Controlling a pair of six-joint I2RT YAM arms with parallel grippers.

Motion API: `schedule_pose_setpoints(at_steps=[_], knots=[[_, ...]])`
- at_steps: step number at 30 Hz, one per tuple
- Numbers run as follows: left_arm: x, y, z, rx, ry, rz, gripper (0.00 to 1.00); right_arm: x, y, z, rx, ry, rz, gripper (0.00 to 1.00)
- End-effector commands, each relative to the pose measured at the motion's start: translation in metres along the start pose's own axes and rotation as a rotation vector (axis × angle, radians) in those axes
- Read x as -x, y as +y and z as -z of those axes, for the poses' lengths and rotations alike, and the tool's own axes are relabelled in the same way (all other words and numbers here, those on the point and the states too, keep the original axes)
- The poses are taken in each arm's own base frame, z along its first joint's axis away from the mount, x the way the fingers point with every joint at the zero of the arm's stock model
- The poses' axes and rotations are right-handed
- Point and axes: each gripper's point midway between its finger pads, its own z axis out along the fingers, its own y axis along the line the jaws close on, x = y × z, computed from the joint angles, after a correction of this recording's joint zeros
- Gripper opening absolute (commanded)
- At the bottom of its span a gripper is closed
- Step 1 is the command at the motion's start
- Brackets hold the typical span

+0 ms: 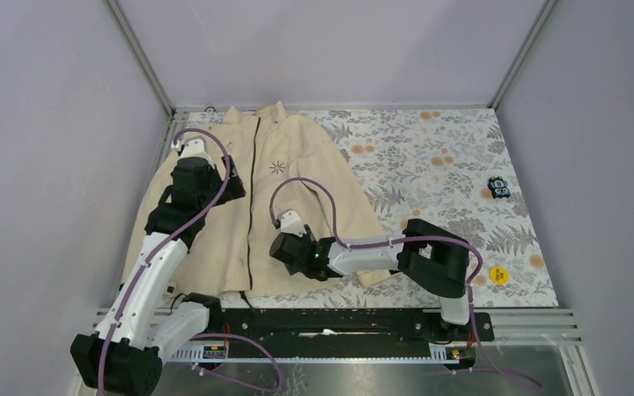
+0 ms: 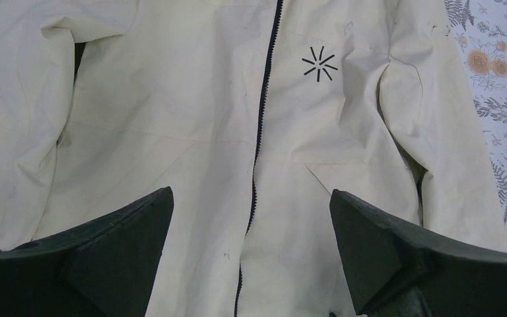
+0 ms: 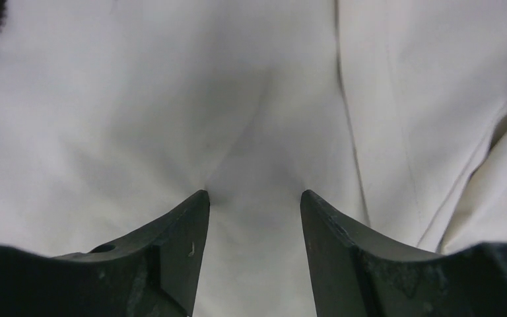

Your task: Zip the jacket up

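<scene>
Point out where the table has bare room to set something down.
Free: floral cloth between the jacket and the small black object; a narrower strip between that object and the yellow disc. Crowded: the jacket's side and around the right arm.

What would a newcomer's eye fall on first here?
A cream jacket lies spread at the far left of the floral tablecloth, its dark zipper running down the front. The right tool presses onto its fabric, which puckers between the fingers; the left tool hangs open above the zipper.
</scene>
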Motion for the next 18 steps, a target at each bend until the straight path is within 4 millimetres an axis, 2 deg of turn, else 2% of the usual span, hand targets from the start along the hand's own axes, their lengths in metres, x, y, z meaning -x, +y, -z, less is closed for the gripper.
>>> schedule_pose_setpoints(at_steps=[1,6,12,15,18], knots=[[0.007,0.003,0.0,0.014,-0.031,0.012,0.99,0.011,-0.022,-0.006,-0.129,-0.08,-0.05,0.58],[0.004,0.002,-0.003,0.01,-0.017,0.009,0.99,0.007,-0.04,-0.008,-0.189,-0.092,-0.118,0.5],[-0.001,0.0,-0.007,0.0,0.006,0.006,0.99,0.0,-0.079,-0.013,-0.235,-0.062,-0.298,0.33],[-0.006,-0.005,-0.01,-0.02,0.034,0.006,0.99,0.002,-0.095,-0.011,-0.242,-0.072,-0.359,0.33],[-0.014,-0.011,-0.013,-0.05,0.069,0.023,0.99,0.01,-0.098,-0.004,-0.219,-0.11,-0.371,0.35]])
